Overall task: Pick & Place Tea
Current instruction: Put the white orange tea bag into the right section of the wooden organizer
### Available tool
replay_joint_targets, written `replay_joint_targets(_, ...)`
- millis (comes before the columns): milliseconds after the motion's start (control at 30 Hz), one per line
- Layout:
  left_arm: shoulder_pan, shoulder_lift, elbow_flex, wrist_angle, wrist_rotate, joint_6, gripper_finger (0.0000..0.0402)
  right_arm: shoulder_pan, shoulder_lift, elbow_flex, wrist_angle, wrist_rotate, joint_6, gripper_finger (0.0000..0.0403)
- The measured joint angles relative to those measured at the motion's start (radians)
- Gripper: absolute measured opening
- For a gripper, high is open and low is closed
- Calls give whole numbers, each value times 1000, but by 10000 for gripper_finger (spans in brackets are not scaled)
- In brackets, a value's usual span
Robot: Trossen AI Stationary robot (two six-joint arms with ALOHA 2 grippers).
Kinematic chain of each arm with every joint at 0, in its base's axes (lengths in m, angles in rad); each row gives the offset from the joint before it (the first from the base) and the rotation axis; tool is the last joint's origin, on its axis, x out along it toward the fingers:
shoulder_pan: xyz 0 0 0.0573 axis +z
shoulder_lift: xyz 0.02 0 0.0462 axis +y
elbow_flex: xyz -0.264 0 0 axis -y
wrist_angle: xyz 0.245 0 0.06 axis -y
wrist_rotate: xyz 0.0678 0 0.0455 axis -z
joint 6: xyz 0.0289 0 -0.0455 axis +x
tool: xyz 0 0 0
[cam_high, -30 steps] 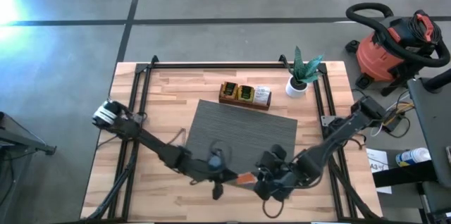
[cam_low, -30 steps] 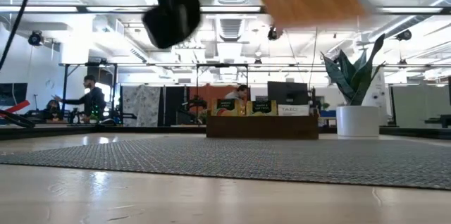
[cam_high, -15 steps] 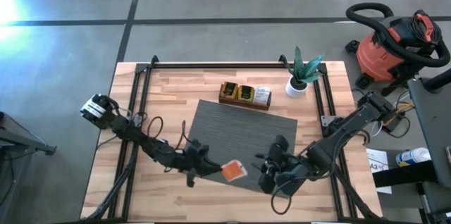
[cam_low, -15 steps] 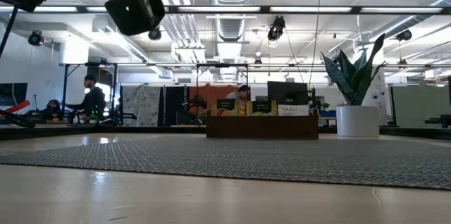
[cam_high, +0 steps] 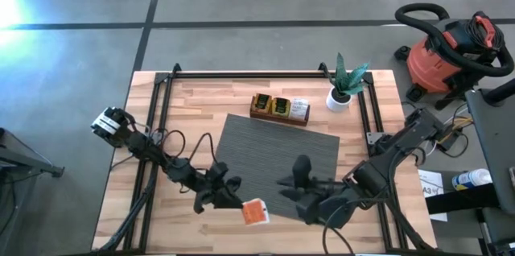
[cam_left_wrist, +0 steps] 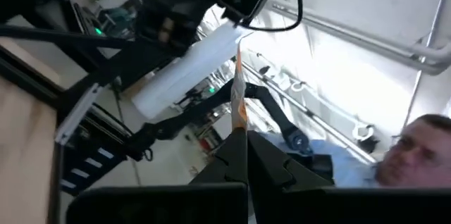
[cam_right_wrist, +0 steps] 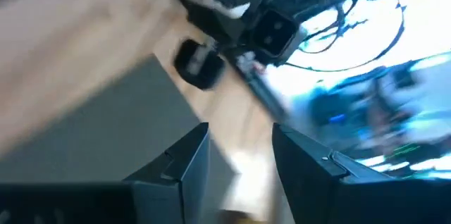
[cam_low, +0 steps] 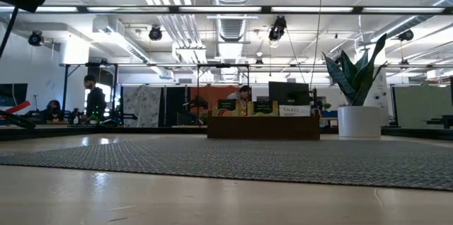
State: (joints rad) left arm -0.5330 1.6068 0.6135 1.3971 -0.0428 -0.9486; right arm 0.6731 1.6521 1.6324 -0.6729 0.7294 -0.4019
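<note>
Overhead, the left gripper (cam_high: 238, 202) sits above the near-left part of the wooden surface (cam_high: 193, 111), just off the near-left corner of the grey ribbed mat (cam_high: 278, 155). Its jaws are together, clamped on one orange-red tea sachet (cam_high: 255, 212), which sticks out to the right. In the left wrist view the same sachet (cam_left_wrist: 239, 90) shows edge-on, pinched between the two dark fingers (cam_left_wrist: 232, 157). Right of it, the right gripper (cam_high: 288, 187) is over the near part of the mat, jaws apart with nothing between them; the right wrist view shows the gap between its fingers (cam_right_wrist: 190, 160) open. Farther back, the dark wooden tray (cam_high: 278, 116) holds yellow and white sachets (cam_high: 279, 105) beyond the mat's far edge. A potted plant (cam_high: 344, 85) stands near the tray, to its right.
</note>
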Motion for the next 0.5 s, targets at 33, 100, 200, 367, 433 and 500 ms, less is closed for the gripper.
replay_joint_targets(33, 2, -3, 0, -1, 1, -17, 0, 0, 4, 7, -1, 19, -69, 153)
replay_joint_targets(100, 7, -3, 0, -1, 6, -52, 0, 0, 13, 17, -4, 37, -194, 153)
replay_joint_targets(200, 18, -3, 0, 0, 19, -113, 0, 0, 13, 16, -3, 37, -356, 153)
replay_joint_targets(367, 47, -3, 1, 2, 23, -177, 0, 3, 14, 10, -1, 37, -570, 153)
replay_joint_targets(433, 67, -3, 1, 2, 28, -192, 0, 3, 13, 10, 2, 32, -644, 152)
replay_joint_targets(500, 96, -3, 1, 2, 49, -221, 0, 3, 13, 10, 2, 22, -716, 152)
